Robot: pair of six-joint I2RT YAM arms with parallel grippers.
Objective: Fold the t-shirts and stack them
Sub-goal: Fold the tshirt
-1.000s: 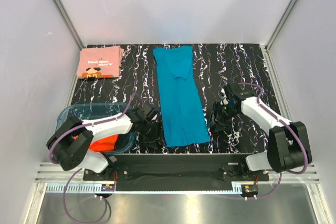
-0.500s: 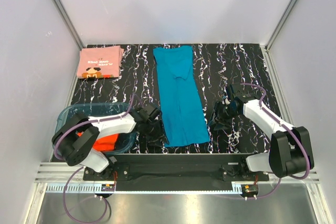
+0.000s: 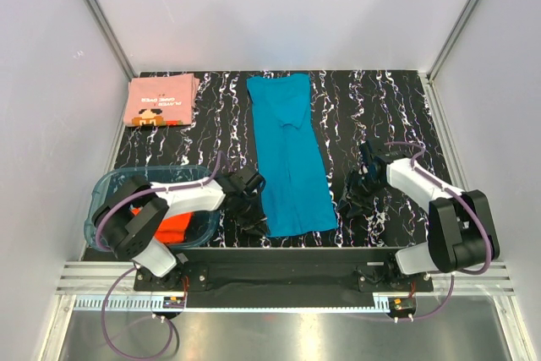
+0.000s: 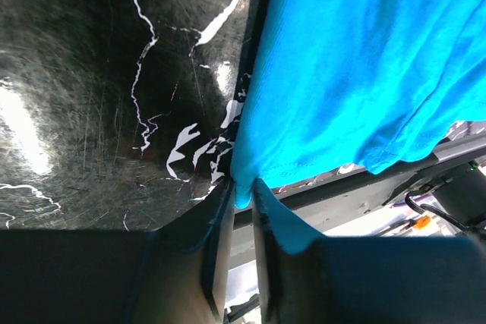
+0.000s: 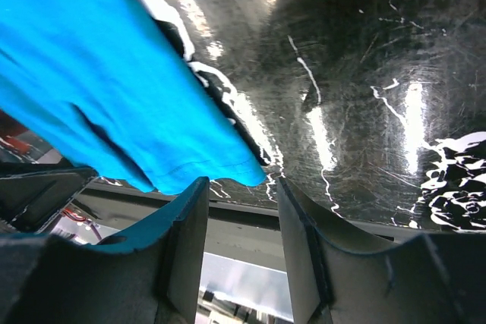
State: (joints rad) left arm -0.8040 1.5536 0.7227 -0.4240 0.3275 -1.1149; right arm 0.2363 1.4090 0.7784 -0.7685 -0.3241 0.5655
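The teal shirt (image 3: 292, 158) lies lengthwise mid-frame on the bench (image 3: 380, 107). The left end effector (image 4: 241, 206) pinches a sliver of hem at its lower-left corner. The right end effector (image 5: 243, 187) is spread at the lower-right corner, gripping nothing. Lifting now would likely raise one side only or slip that thin hold, skewing the fold.

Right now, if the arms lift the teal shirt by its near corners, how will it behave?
Likely floppy: the teal t-shirt lies flat and creased, so it should sag between grips. Probably light, since the left gripper pinches a thin corner. It may slide on the glossy table.
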